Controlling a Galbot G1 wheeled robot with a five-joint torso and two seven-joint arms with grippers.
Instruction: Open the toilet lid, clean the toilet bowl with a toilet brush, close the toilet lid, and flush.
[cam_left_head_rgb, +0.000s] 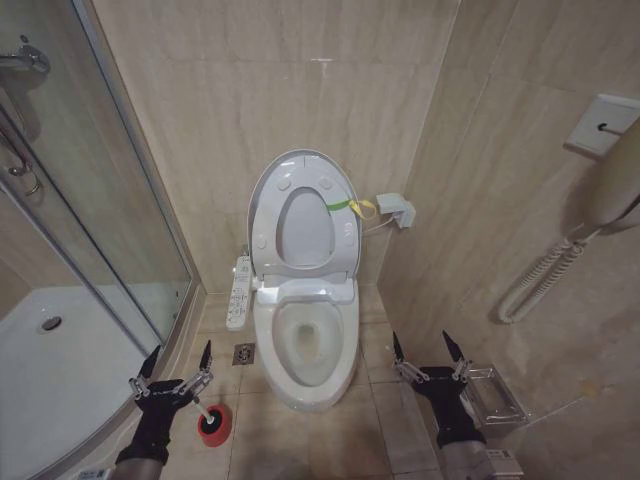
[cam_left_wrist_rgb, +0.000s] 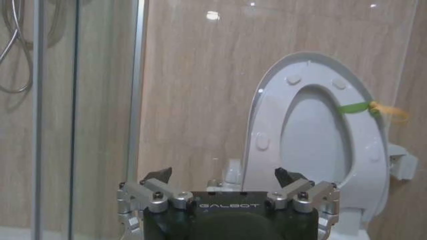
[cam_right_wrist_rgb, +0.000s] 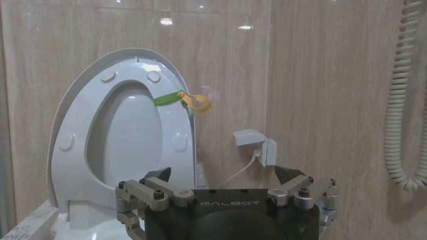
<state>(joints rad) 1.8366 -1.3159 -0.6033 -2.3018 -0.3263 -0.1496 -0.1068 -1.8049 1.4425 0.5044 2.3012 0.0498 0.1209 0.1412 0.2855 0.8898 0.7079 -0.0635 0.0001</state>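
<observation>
The toilet lid stands raised against the back wall with the ring seat up in front of it; a yellow-green band hangs at its right edge. Below, the toilet bowl lies open. The toilet brush sits in a red cup on the floor left of the bowl, its white handle sticking up and its head hidden. My left gripper hovers open just above the handle, holding nothing. My right gripper hangs open right of the bowl. Both wrist views face the raised lid past open grippers.
A glass shower enclosure closes off the left side. A white button strip hangs beside the bowl, above a floor drain. On the right wall are a handset with a coiled cord and a clear rack.
</observation>
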